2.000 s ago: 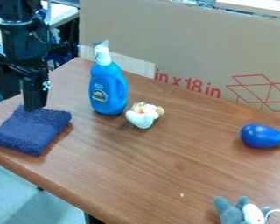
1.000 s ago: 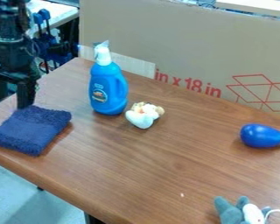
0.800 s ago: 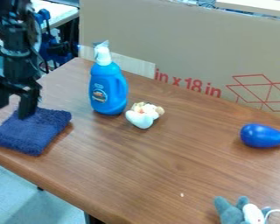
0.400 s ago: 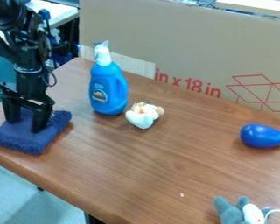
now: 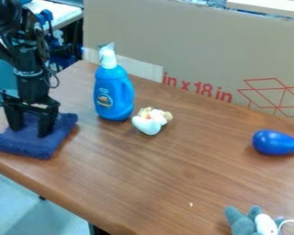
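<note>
At the left of the camera view the black gripper (image 5: pixel 30 129) points down onto a folded dark blue cloth (image 5: pixel 28 145). Its two fingers stand wide apart, their tips against the top of the cloth, with part of the fabric showing between them. The cloth lies flat near the table's left edge. To its right stands an upright blue bottle (image 5: pixel 114 94) with a white top, and beside that lies a small white and tan plush toy (image 5: pixel 151 121).
On the right of the wooden table (image 5: pixel 174 170) lies a blue, rounded object (image 5: pixel 276 142). A grey and white plush toy (image 5: pixel 243 222) is at the bottom right edge. A large cardboard panel (image 5: pixel 198 50) stands along the table's back.
From over the cloth's back edge, the gripper has swung toward the camera and come down onto it, fingers apart. Since the latest earlier frame, gripper and cloth have shifted slightly right.
</note>
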